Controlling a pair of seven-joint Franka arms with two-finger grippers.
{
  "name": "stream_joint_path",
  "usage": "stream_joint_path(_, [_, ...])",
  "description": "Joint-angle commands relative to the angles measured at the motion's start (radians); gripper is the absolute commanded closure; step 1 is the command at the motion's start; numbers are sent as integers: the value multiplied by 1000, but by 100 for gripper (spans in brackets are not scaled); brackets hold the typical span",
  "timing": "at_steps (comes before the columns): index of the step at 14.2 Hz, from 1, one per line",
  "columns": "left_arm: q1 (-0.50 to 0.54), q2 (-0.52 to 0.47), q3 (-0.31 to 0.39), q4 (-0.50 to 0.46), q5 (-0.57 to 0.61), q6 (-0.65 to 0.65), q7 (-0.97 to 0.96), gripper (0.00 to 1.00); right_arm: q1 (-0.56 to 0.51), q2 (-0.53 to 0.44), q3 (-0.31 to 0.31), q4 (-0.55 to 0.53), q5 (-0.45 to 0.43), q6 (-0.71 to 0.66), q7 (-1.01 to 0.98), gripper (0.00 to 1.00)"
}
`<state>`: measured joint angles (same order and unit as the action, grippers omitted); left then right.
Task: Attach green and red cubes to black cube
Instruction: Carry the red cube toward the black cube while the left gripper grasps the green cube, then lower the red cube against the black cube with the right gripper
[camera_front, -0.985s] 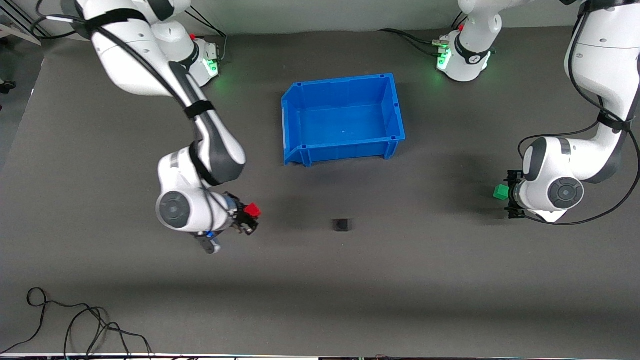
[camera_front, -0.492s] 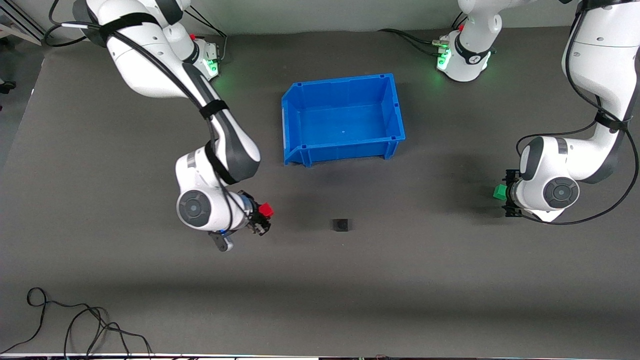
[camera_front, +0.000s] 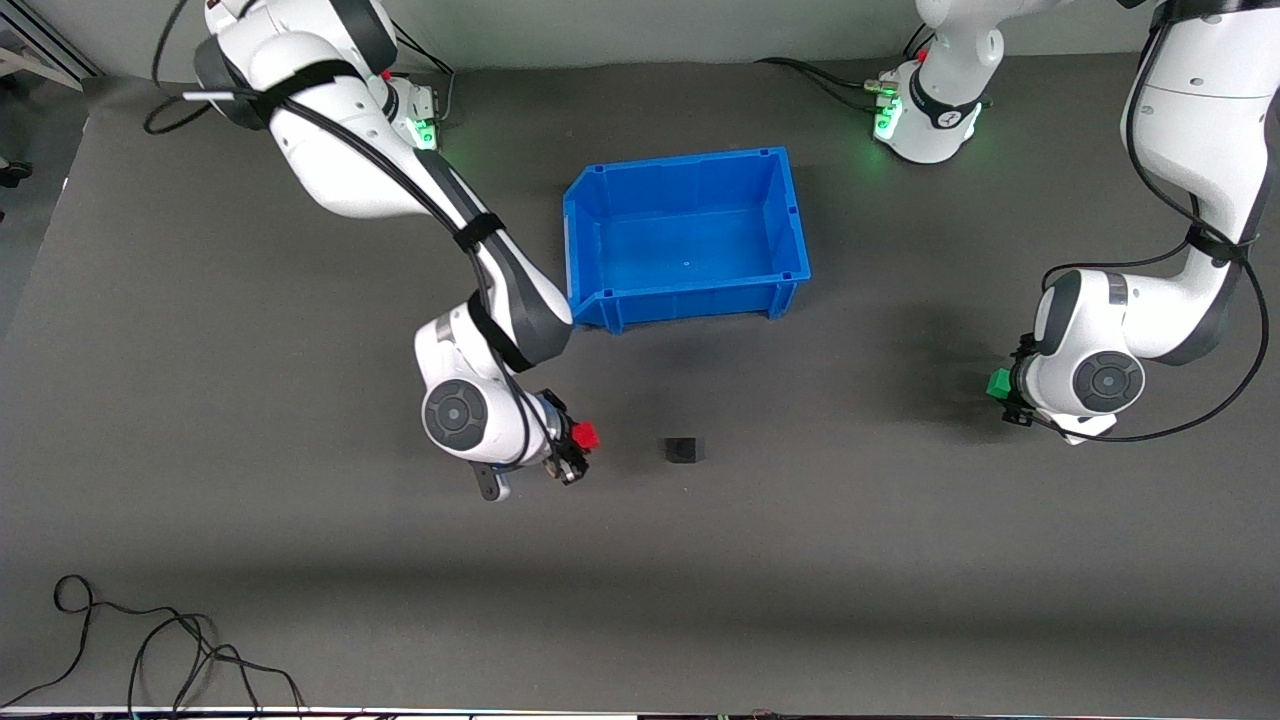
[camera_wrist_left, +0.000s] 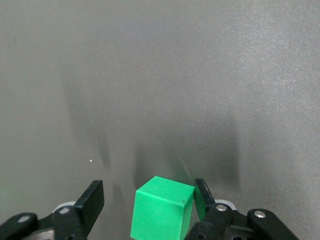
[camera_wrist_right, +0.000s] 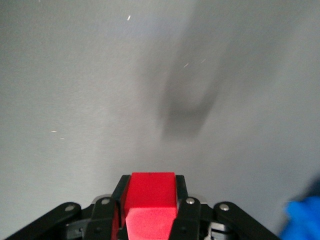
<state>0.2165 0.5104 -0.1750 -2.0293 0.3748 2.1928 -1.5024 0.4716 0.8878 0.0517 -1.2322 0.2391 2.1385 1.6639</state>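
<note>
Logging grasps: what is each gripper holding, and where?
Right gripper clamps red cube by two side faces. Left gripper: green cube between fingers, grip unclear.

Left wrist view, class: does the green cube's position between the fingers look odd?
Yes. The green cube sits off-centre in the left gripper, against one finger, with a clear gap to the other finger.
</note>
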Motion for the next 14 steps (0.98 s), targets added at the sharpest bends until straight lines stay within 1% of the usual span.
stream_joint_path(1, [0,-35,-1,-32,12,2,30,22,1,85,55,62,23,128,115,89])
stream_joint_path(3, [1,-36,-4,-39,9,16,79,23,-1,109,76,63,31,176,152,89])
stream_joint_path(4, [1,-39,-6,-39,4,25,114,23,-2,120,85,66,60,185,160,89])
stream_joint_path(5, [1,-39,-11,-39,-23,25,146,23,-1,131,86,83,74,189,163,89])
stream_joint_path(7, [3,-53,-14,-39,-75,27,232,21,2,143,88,88,74,187,174,89])
stream_joint_path(10, [0,-49,-14,-48,-85,54,241,20,21,152,86,92,72,189,207,89])
stream_joint_path(14, [1,-53,-12,-107,-82,119,251,20,21,166,86,102,72,189,237,89])
